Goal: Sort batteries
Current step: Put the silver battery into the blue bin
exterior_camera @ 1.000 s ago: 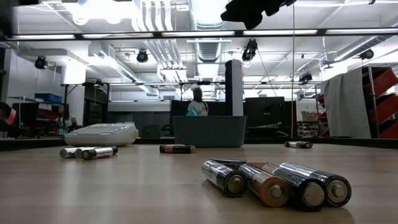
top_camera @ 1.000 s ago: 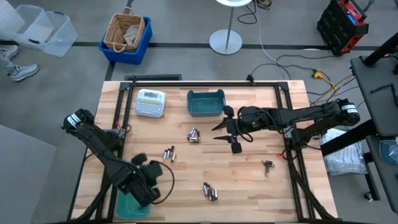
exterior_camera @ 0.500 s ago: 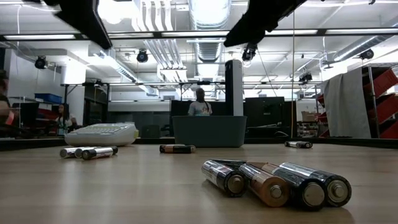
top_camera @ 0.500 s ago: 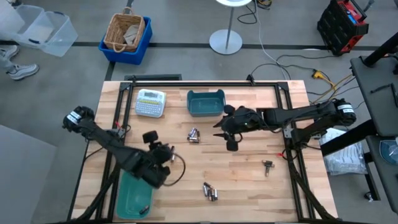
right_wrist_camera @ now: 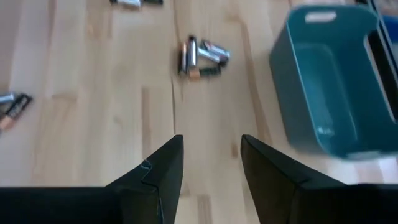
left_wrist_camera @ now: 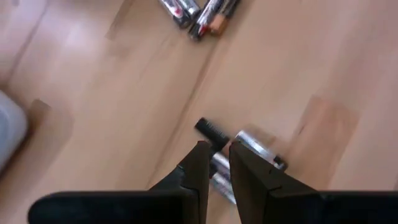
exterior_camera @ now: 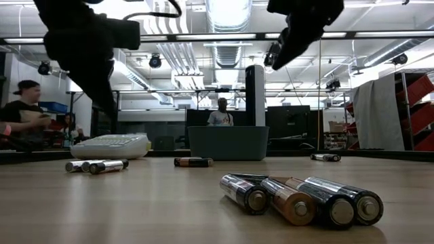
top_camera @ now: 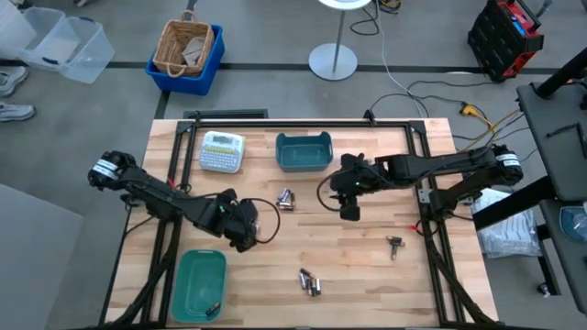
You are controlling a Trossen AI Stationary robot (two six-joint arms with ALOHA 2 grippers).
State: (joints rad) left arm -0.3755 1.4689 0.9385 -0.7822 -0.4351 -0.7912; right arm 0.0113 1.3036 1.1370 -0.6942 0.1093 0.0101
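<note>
1. Your left gripper (top_camera: 240, 225) hangs over a small battery pile (left_wrist_camera: 239, 144) near the table's middle — its fingers (left_wrist_camera: 198, 168) are almost closed, holding nothing.
2. Your right gripper (right_wrist_camera: 210, 163) sits beside the far bin (top_camera: 303, 151), fingers apart and empty.
3. More batteries (top_camera: 285, 198) lie between the grippers — others (top_camera: 310, 282) by the front edge.
</note>
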